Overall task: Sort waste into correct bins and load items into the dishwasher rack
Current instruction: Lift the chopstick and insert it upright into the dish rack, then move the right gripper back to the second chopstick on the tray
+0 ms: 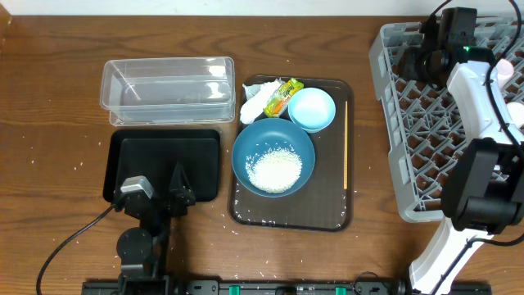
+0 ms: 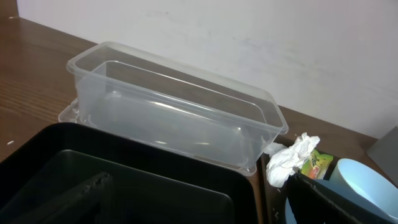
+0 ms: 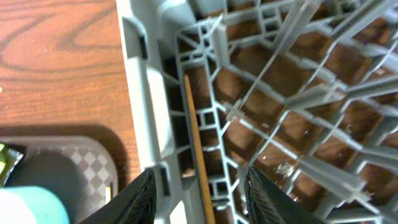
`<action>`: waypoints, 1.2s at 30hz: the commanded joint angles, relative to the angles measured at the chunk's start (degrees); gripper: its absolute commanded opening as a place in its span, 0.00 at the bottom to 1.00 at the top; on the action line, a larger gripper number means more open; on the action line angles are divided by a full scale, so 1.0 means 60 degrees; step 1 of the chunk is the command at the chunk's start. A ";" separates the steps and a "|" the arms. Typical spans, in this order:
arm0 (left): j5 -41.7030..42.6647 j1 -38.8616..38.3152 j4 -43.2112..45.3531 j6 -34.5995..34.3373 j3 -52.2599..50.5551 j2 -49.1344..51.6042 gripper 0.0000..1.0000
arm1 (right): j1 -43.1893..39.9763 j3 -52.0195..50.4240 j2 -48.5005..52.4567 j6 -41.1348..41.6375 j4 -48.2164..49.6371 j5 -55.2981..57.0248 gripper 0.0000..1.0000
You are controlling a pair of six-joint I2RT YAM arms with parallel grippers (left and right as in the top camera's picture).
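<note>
A dark-blue bowl (image 1: pixel 273 157) with white rice (image 1: pixel 274 170) sits on a dark-brown serving tray (image 1: pixel 327 215). A light-blue bowl (image 1: pixel 311 109), a crumpled tissue (image 1: pixel 255 100), a snack wrapper (image 1: pixel 282 96) and one chopstick (image 1: pixel 345 147) lie there too. My right gripper (image 3: pixel 205 199) is open over the left edge of the grey rack (image 1: pixel 434 123). Another chopstick (image 3: pixel 196 143) lies in the rack between the fingers. My left gripper (image 1: pixel 176 192) is open and empty, low over the black tray-bin (image 1: pixel 164 160). The clear tub (image 1: pixel 168 88) stands empty behind it.
Loose rice grains dot the serving tray's front edge and the table near it. A pale pink object (image 1: pixel 508 70) shows in the rack behind my right arm. The left wrist view shows the tub (image 2: pixel 174 118), the tissue (image 2: pixel 289 160) and the wrapper (image 2: pixel 317 163).
</note>
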 commanded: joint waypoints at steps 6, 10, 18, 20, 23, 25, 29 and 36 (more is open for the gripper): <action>-0.0080 -0.0047 -0.0324 0.0084 -0.0168 -0.0015 0.91 | 0.0062 0.0262 -0.1275 -0.0047 -0.1213 -0.1778 0.44; -0.0076 -0.0047 -0.0324 0.0084 -0.0168 -0.0015 0.91 | 0.0244 0.0259 -0.2109 0.0095 -0.2328 -0.2124 0.51; -0.0080 -0.0047 -0.0324 0.0084 -0.0168 -0.0015 0.91 | 0.2025 -0.0168 -0.1985 0.0637 -0.3843 -0.0787 0.38; -0.0076 -0.0047 -0.0324 0.0084 -0.0168 -0.0015 0.91 | 0.2586 -0.0455 -0.1829 0.1308 -0.3843 0.0109 0.35; -0.0080 -0.0047 -0.0324 0.0084 -0.0168 -0.0015 0.91 | 0.3275 -0.1002 -0.1676 0.2291 -0.3752 0.1337 0.37; -0.0080 -0.0047 -0.0324 0.0084 -0.0168 -0.0015 0.91 | 0.3563 -0.1362 -0.1625 0.2514 -0.3537 0.1683 0.38; -0.0080 -0.0047 -0.0324 0.0084 -0.0168 -0.0015 0.91 | 0.3891 -0.2127 -0.1603 0.2820 -0.2925 0.1708 0.41; -0.0080 -0.0047 -0.0324 0.0084 -0.0168 -0.0015 0.91 | 0.3952 -0.3297 -0.1566 0.2779 -0.1625 0.1687 0.44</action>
